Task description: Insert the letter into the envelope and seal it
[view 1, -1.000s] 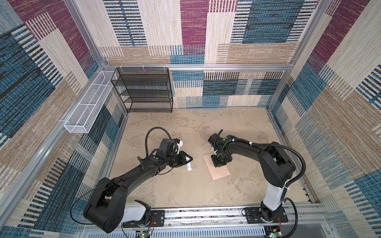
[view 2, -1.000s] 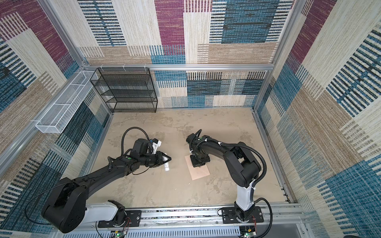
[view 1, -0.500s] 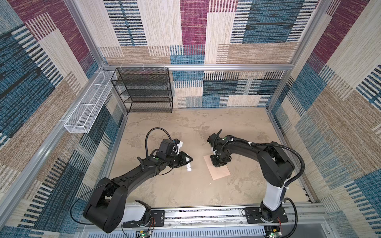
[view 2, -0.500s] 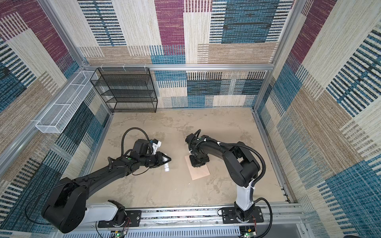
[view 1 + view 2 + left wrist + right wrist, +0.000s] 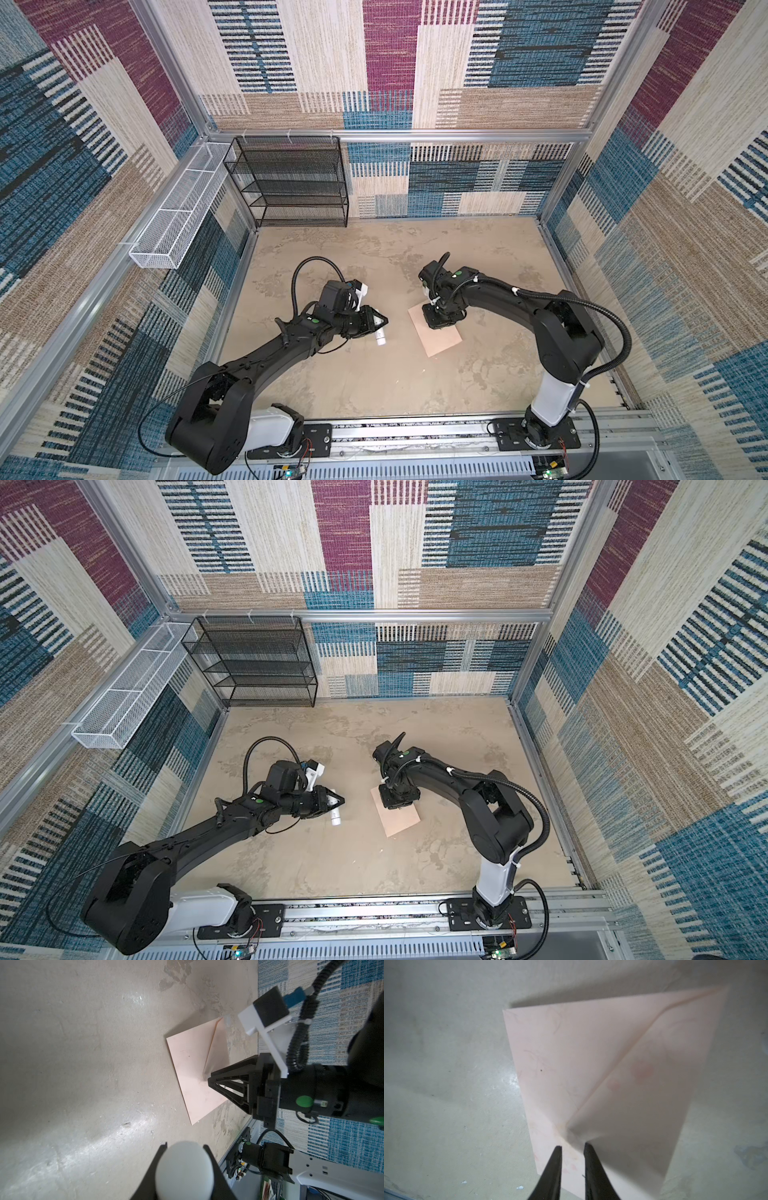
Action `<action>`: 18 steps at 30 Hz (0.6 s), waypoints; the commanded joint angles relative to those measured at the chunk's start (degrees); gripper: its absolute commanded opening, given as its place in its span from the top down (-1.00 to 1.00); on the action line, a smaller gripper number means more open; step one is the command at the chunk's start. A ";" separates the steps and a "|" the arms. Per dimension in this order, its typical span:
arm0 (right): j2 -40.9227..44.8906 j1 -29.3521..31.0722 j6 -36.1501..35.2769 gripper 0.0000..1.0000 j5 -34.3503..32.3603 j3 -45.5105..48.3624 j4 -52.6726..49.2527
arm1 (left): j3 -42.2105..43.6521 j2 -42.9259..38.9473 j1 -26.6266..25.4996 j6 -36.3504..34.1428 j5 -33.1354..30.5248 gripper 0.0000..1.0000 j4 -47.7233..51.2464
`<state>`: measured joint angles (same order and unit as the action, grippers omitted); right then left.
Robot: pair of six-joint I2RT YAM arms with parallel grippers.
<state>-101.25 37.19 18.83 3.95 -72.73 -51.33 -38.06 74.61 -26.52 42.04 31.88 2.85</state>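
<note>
Apparently the job is in its closing stage. The envelope (image 5: 442,343) lies flat on the table (image 5: 374,395) with its pointed flap (image 5: 654,1084) folded over the body. No letter shows anywhere around it in any view, so I judge the sheet is already inside, though nothing here proves it. The right gripper (image 5: 572,1147) stands directly over the envelope, pointing down at the flap's tip, its fingers parted by a narrow gap with nothing between them. In the left wrist view the paper beside that tip looks slightly puckered rather than flat. Whether the flap is really stuck down cannot be told from these views. Off to one side of the envelope, clear of its edge, the left gripper (image 5: 384,321) hangs low over the table, clamped on a small white tube (image 5: 185,1169). Inserting the letter and folding the flap therefore look done. What probably remains is pressing the flap firmly against the envelope so the seal holds, then lifting both arms away from it.
</note>
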 commanded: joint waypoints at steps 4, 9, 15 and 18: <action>5.16 -0.19 0.22 0.43 1.02 -0.45 -2.70 | -0.38 -0.38 -0.02 -0.29 0.29 0.76 0.20; 7.29 -1.00 -0.15 0.58 4.13 1.03 -1.06 | -0.61 -0.45 -0.02 -0.07 0.38 0.77 0.16; 6.27 -1.06 -0.49 0.69 9.53 3.78 3.39 | -0.50 -1.04 -0.10 -0.15 0.20 0.77 0.57; 5.45 -0.99 -0.38 0.81 10.75 4.39 4.94 | -0.28 -1.47 -0.04 -0.19 0.03 0.77 0.97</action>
<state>-95.35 36.05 18.35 11.94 -68.69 -49.80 -38.15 73.58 -26.55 42.04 31.86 3.44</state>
